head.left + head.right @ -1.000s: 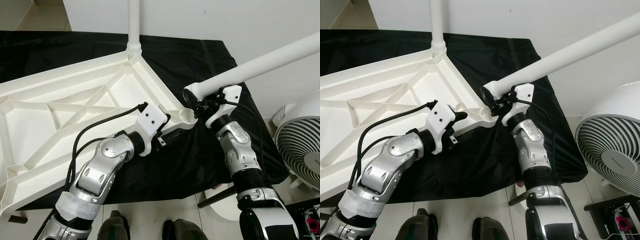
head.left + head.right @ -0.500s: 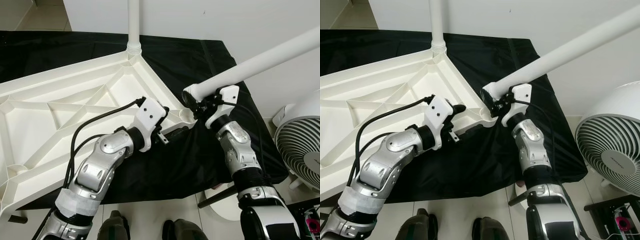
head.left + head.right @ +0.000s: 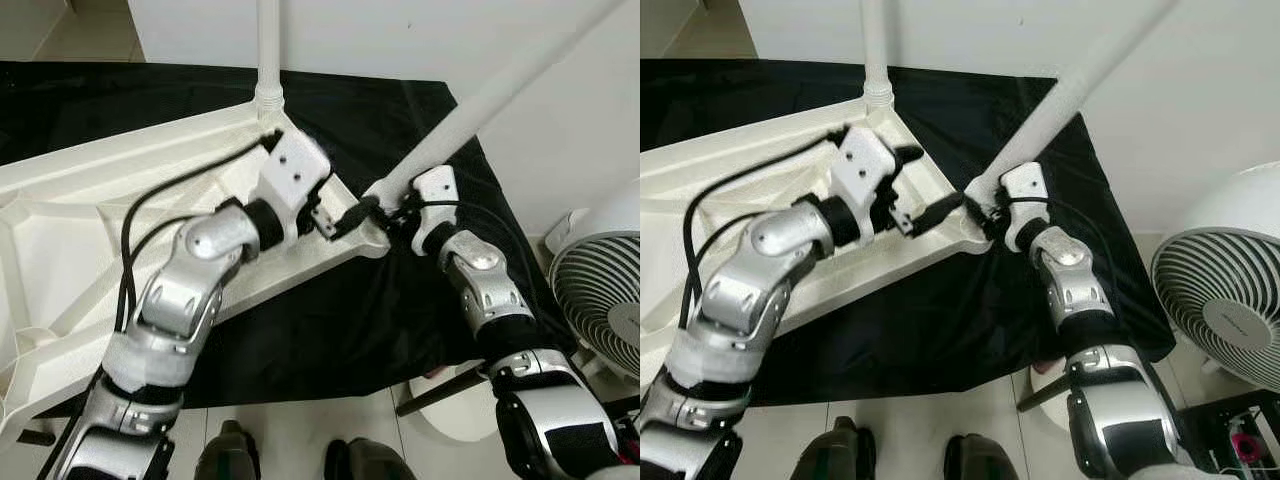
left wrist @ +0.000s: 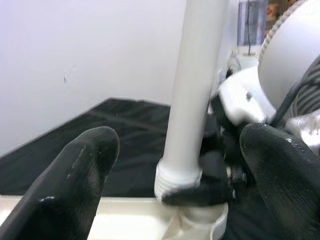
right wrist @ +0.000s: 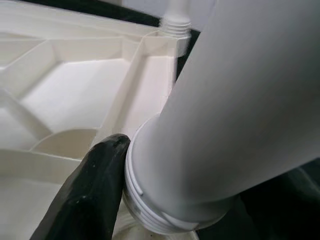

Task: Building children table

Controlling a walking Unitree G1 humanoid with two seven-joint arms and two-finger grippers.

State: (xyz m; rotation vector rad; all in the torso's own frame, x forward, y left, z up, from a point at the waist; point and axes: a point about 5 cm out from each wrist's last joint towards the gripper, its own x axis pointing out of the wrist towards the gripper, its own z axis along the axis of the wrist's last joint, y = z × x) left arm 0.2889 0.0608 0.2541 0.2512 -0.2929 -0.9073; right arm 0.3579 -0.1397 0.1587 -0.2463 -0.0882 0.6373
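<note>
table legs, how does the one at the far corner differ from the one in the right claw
The far leg stands upright, already seated in its corner socket of the upturned tabletop; the near leg leans away to the right, its threaded end just at the near corner socket. Nothing touches the far leg, while the right claw grips the near leg by its base, with the left claw open beside it. Both are plain white tubes.

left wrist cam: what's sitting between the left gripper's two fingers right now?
Nothing; the white table leg stands beyond the fingertips of the open left gripper, untouched by either finger. Its threaded end sits at the tabletop corner socket, where the right gripper grips it.
</note>
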